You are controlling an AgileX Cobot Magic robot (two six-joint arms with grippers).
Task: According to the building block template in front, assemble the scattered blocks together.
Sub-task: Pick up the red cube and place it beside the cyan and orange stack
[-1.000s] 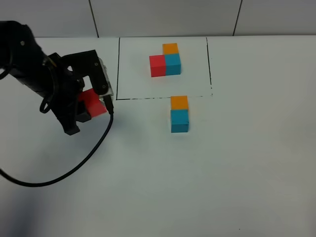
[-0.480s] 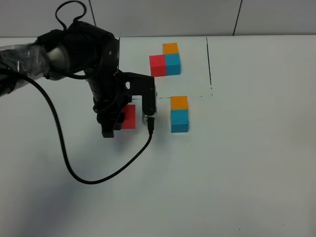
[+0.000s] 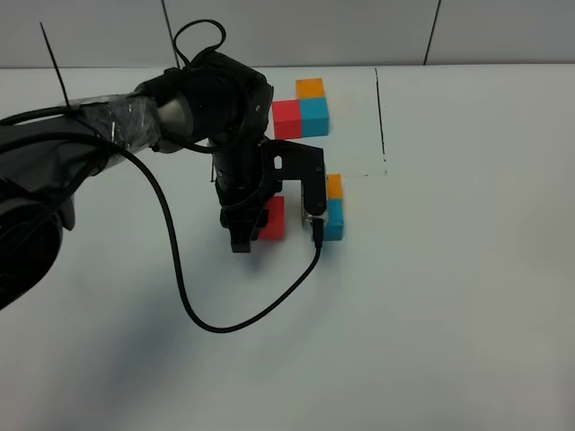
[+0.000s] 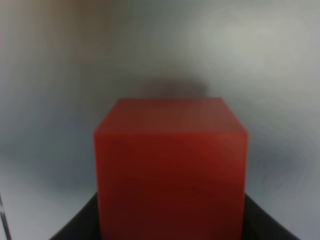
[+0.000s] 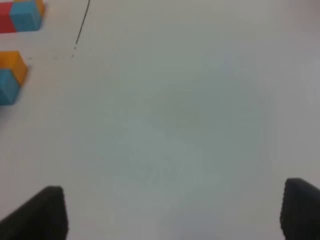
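Left claw (image 3: 260,220) clamped on red cube (image 3: 272,218), half hidden beside cyan-blue cube (image 3: 334,221).

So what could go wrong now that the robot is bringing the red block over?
1. The left hand holds the red cube close to the blue cube and orange cube. The bulky wrist sits right against that pair and might knock it out of line.
2. The arm hides the gap between red and blue, so the red cube could land crooked or apart, not matching the template.
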